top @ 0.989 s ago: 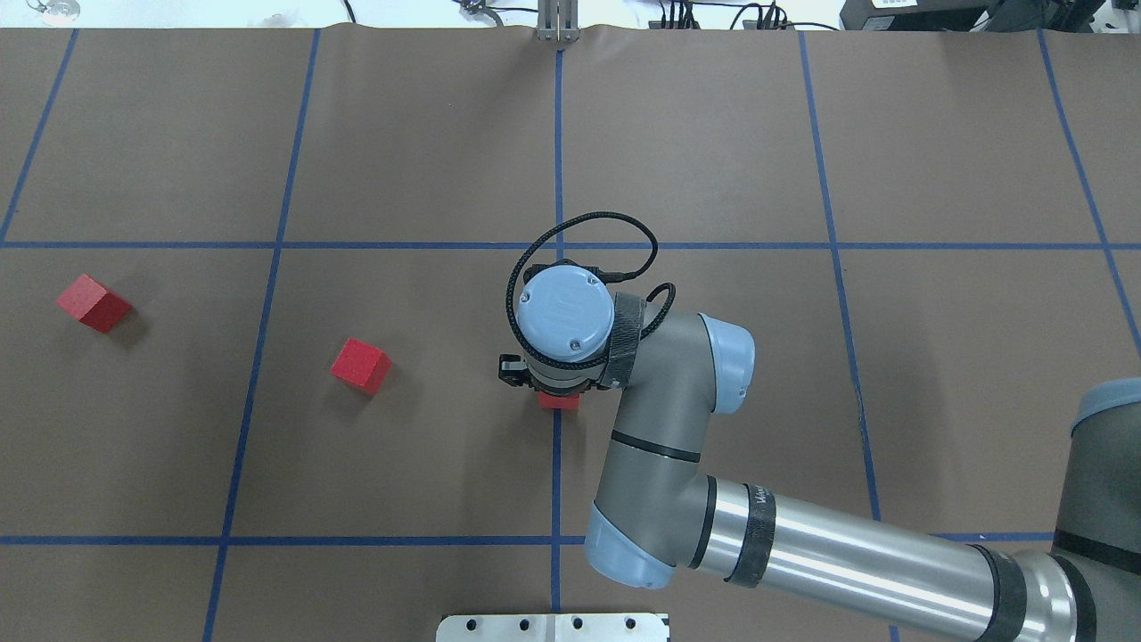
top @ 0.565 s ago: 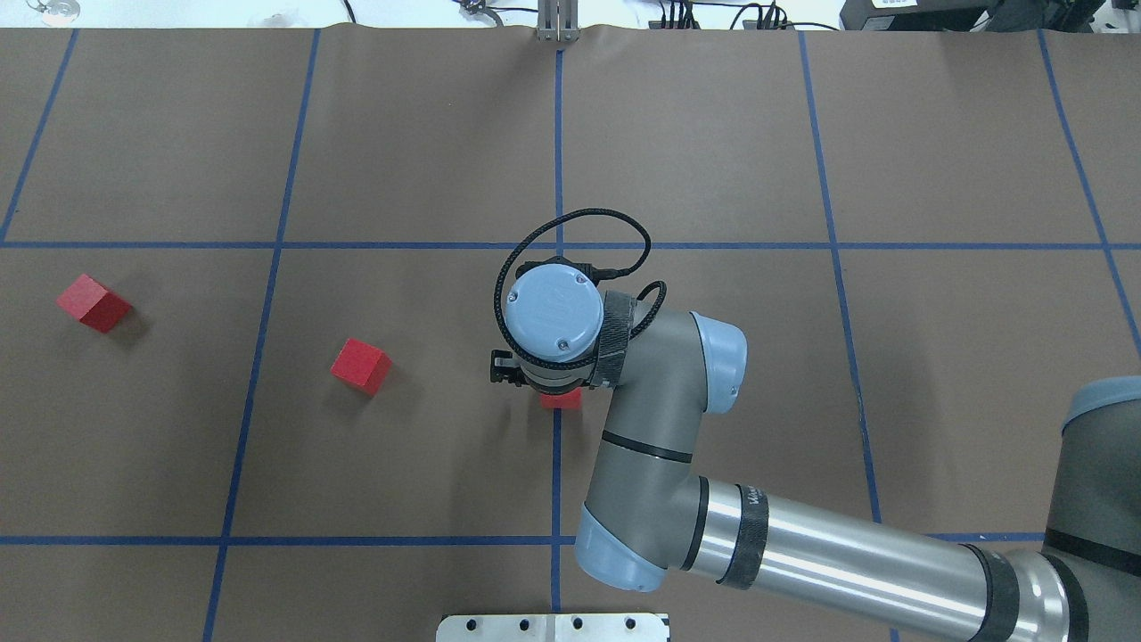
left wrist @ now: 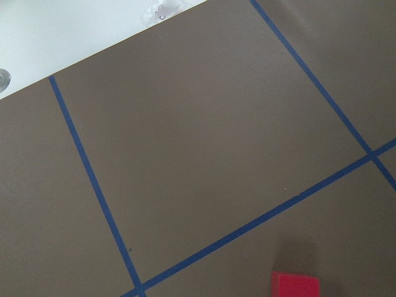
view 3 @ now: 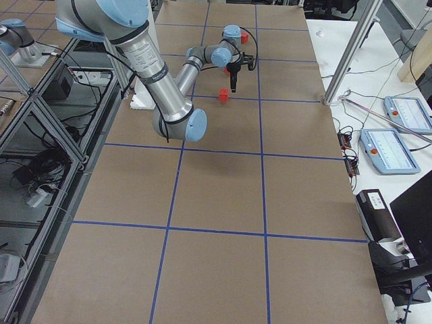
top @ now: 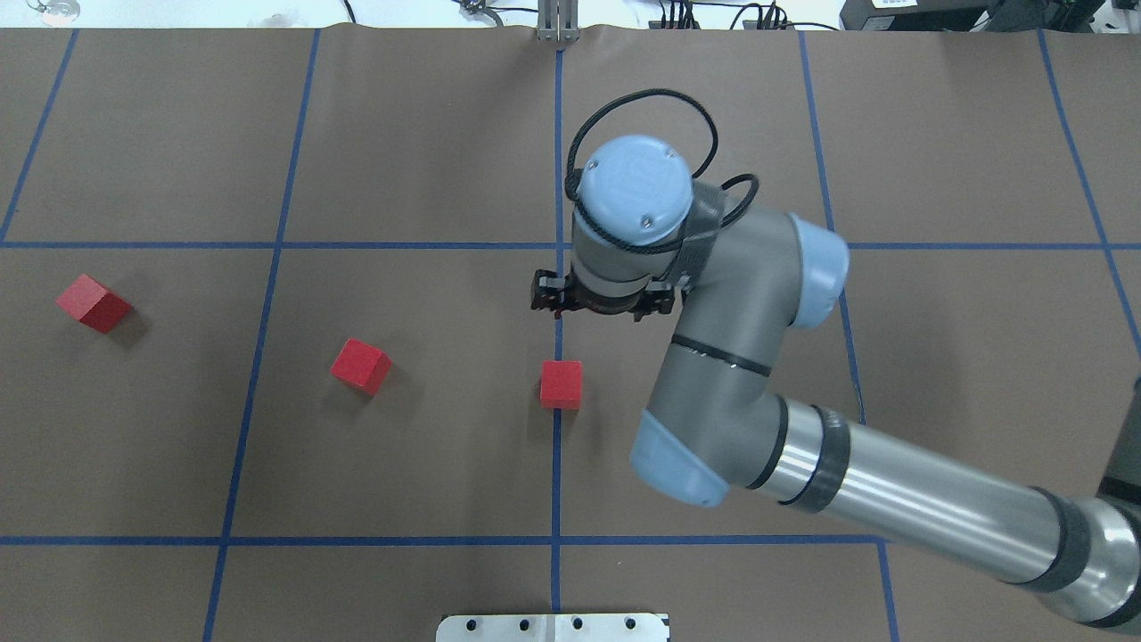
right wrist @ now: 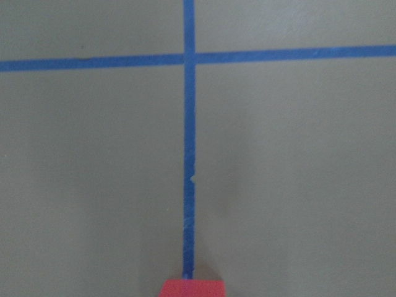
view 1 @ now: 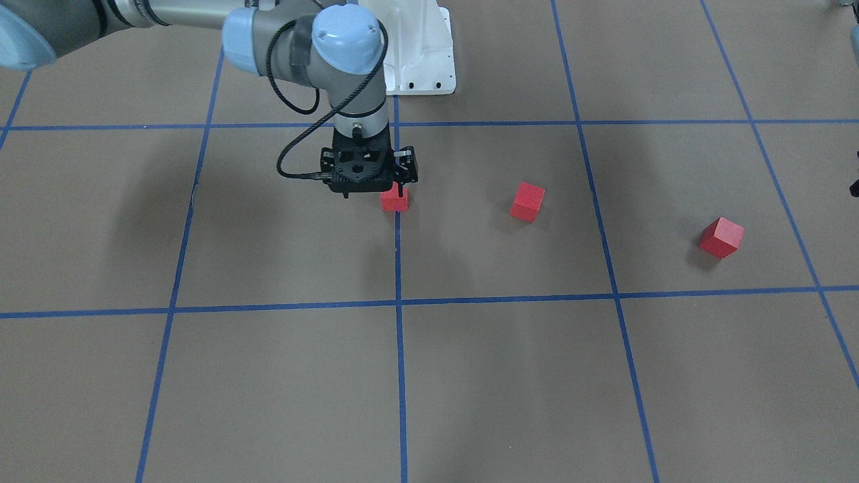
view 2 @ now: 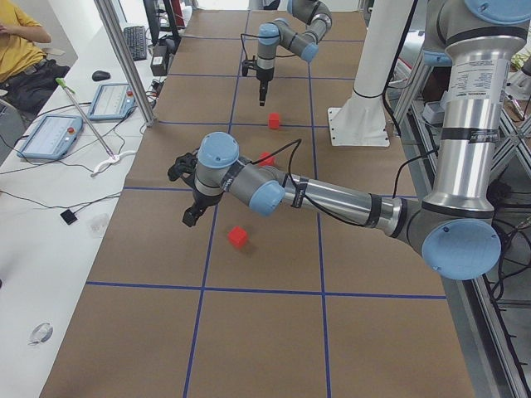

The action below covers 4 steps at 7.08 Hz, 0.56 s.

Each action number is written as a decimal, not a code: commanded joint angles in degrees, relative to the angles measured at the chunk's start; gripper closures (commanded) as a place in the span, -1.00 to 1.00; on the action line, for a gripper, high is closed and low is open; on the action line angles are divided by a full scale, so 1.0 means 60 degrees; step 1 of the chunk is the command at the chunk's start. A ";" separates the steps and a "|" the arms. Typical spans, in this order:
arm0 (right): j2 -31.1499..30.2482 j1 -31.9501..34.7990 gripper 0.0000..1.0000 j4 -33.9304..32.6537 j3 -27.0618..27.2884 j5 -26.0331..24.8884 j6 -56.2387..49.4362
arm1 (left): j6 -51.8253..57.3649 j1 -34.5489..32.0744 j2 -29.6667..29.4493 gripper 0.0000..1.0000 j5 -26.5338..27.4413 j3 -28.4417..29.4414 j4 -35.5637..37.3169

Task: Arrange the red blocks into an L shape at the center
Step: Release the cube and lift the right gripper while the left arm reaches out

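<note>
View facing the robot: right gripper (view 1: 373, 189), jaws spread and empty, hangs clear of first red block (view 1: 394, 200) resting on the center line (view 1: 397, 255); overhead: second red block (top: 361, 366) and third red block (top: 94, 303) lie apart toward the robot's left; left side view: left gripper (view 2: 190, 217), aperture indiscernible.

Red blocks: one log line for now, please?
right gripper: clear of blocks | center block: on middle line | near-left block, far-left block: apart

Grey arm (top: 713, 357) carries pale-blue caps (top: 633, 183), black cable (top: 646, 91), black hand (view 1: 373, 191).
</note>
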 commanded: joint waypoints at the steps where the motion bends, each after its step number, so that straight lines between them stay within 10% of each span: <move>1: -0.1556 0.2098 -0.99 -0.0136 0.1230 0.1587 -0.2671 | -0.2311 0.1752 -0.0969 -1.00 0.0045 -0.0111 -0.0412; 4: -0.3372 0.4532 -0.99 -0.0005 0.1248 0.2924 -0.6803 | -0.5072 0.4110 -0.2204 -1.00 0.1076 -0.0431 -0.0412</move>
